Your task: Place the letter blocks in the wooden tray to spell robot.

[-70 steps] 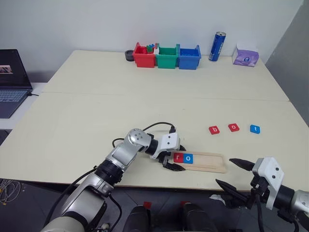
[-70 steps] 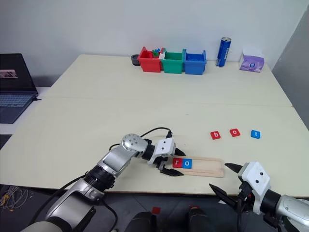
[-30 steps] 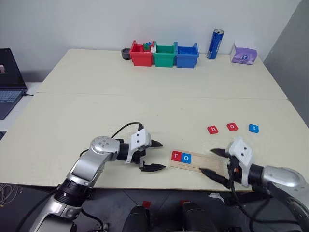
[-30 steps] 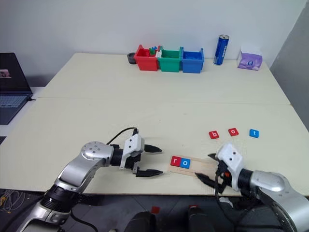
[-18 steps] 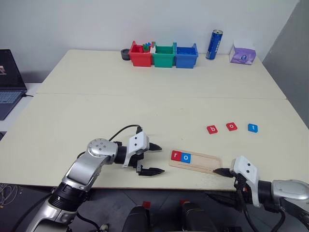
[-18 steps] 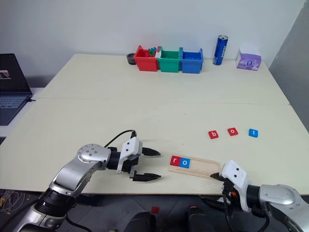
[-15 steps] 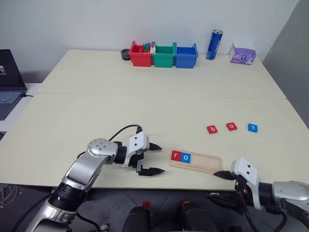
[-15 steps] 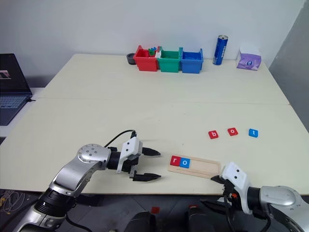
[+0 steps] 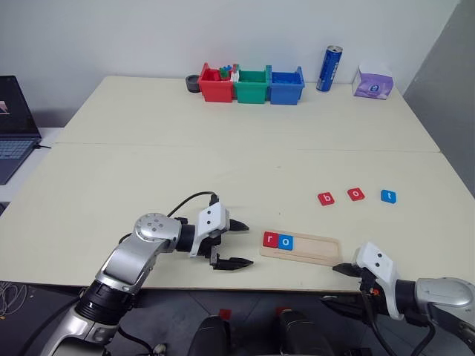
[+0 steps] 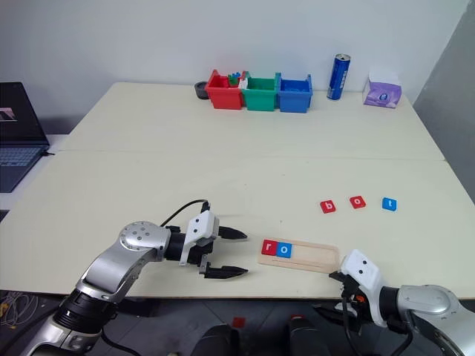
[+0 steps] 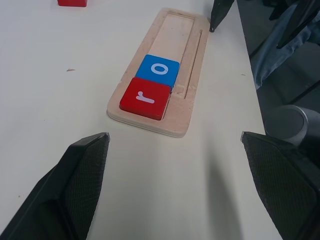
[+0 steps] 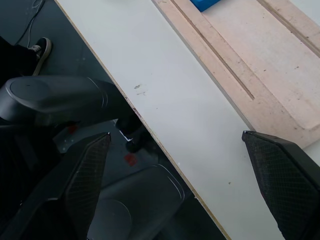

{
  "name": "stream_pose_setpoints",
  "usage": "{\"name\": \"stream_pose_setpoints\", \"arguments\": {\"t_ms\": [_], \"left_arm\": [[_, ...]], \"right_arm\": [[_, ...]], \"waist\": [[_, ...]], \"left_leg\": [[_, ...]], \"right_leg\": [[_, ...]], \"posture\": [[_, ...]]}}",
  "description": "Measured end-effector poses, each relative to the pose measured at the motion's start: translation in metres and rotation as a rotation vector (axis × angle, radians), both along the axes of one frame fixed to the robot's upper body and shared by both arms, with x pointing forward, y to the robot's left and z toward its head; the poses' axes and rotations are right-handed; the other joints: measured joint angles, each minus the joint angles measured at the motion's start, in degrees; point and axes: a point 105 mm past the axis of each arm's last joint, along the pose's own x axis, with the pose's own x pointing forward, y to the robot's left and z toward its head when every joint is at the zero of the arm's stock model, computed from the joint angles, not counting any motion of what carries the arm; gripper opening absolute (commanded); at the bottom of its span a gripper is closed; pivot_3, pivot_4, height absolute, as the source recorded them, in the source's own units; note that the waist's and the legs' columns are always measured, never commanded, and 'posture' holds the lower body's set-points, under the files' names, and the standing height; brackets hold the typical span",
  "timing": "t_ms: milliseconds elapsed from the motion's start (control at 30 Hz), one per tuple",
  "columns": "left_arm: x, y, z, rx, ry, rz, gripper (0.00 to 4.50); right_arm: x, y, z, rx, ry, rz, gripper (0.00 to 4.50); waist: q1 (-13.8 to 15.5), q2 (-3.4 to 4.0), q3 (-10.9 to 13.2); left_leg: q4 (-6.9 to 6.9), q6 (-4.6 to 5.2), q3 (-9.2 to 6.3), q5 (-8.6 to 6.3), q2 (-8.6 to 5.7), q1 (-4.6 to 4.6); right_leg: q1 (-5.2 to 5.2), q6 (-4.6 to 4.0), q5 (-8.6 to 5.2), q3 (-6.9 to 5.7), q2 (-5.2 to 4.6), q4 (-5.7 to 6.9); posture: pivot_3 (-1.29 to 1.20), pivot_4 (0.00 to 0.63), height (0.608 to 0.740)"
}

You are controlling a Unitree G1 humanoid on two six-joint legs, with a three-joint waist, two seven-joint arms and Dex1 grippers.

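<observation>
The wooden tray lies near the table's front edge. At its left end it holds a red r block and a blue o block, side by side. Loose on the table beyond it lie a red b block, a red o block and a blue t block. My left gripper hovers open just left of the tray, pointing at it, with nothing held. My right gripper is open and empty at the table's edge, just off the tray's right end, with its lower finger below the edge.
Red, green and blue bins stand at the back, beside a blue can and a purple tissue pack. A laptop sits at far left. The table's front edge runs close under the tray.
My left gripper first drew back to the left of the tray and has held still since. My right gripper pulled back from the tray's right end and sank toward the table's edge.
</observation>
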Motion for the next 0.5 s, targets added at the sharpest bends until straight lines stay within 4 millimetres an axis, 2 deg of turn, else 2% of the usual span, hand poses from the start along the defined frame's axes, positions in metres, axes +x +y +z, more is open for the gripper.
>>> {"name": "stream_pose_setpoints", "arguments": {"t_ms": [100, 233, 400, 433, 500], "left_arm": [[0.0, 0.0, -0.001, 0.001, 0.001, 0.001, 4.45], [-0.001, 0.001, -0.003, 0.001, 0.008, 0.003, 4.45], [-0.002, 0.001, -0.003, 0.002, 0.008, 0.003, 4.45], [-0.002, 0.001, -0.003, 0.002, 0.009, 0.002, 4.45], [-0.002, 0.001, -0.003, 0.0, 0.011, 0.003, 4.45]], "right_arm": [[-0.001, -0.002, 0.004, 0.016, 0.002, -0.005, 4.5], [0.008, -0.008, 0.021, 0.026, -0.054, -0.026, 4.5], [0.013, -0.009, 0.03, 0.038, -0.087, -0.022, 4.5], [0.017, -0.008, 0.034, 0.053, -0.111, -0.031, 4.5], [0.043, -0.012, 0.047, 0.072, -0.231, -0.116, 4.5]], "waist": [[0.0, 0.0, 0.0], [0.0, 0.0, 0.0], [0.0, 0.0, 0.0], [0.0, -0.01, 0.0], [-0.2, -0.04, 0.0]], "left_leg": [[0.0, 0.0, 0.0, 0.0, 0.0, 0.0], [0.01, 0.0, 0.0, 0.0, 0.0, 0.02], [0.0, 0.0, 0.02, 0.0, 0.0, 0.01], [0.0, 0.0, 0.01, 0.0, 0.0, 0.02], [0.01, 0.0, 0.01, 0.0, 0.0, 0.1]], "right_leg": [[0.0, 0.0, 0.0, 0.01, 0.0, 0.0], [0.01, 0.0, 0.0, 0.02, 0.0, 0.01], [0.01, 0.0, 0.0, 0.01, 0.0, 0.0], [0.01, 0.0, 0.0, 0.01, 0.0, 0.0], [0.04, -0.01, 0.02, 0.08, 0.01, 0.02]], "posture": [[0.0, 0.15, 0.74], [0.0, 0.15, 0.74], [0.0, 0.15, 0.74], [0.0, 0.15, 0.74], [0.0, 0.15, 0.74]]}}
